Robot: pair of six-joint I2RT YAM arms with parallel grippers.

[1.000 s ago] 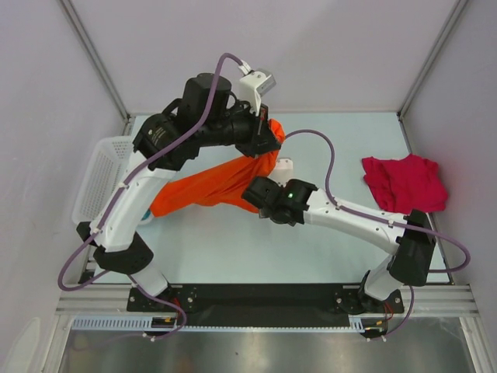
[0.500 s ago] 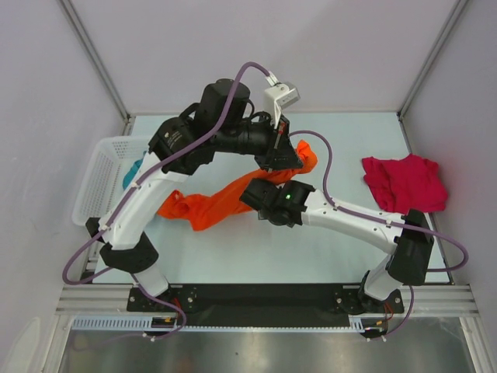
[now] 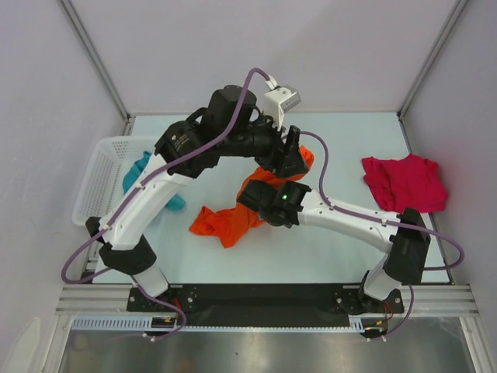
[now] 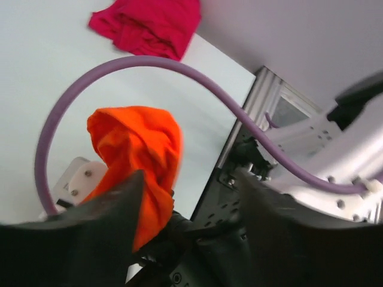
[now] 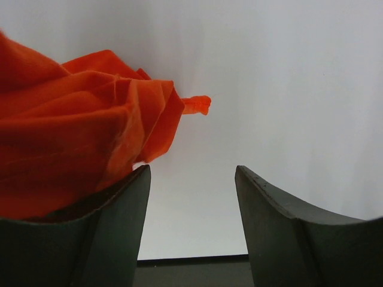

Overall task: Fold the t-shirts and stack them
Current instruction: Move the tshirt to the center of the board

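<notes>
1. Left gripper (image 4: pixel 188 179): positioned over the table (image 3: pixel 349 140) centre. The jaws stand apart. Orange cloth shows beyond them, against 1 finger.
2. Right gripper (image 5: pixel 191 173): positioned just near of the left gripper. The jaws stand apart. Orange cloth lies bunched against 1 finger (image 5: pixel 114 221), and the gap between the fingers holds nothing.
3. Orange t-shirt (image 3: pixel 225 221): unfolded. 1 end is raised beside both grippers, and the rest trails left and near into a crumpled heap on the table.
4. Crimson t-shirt (image 3: pixel 404 183): crumpled at the right side of the table, well apart from the arms.
5. Teal t-shirt (image 3: pixel 144 169): at the left, spilling from the white mesh basket (image 3: pixel 97 167) onto the table.
</notes>
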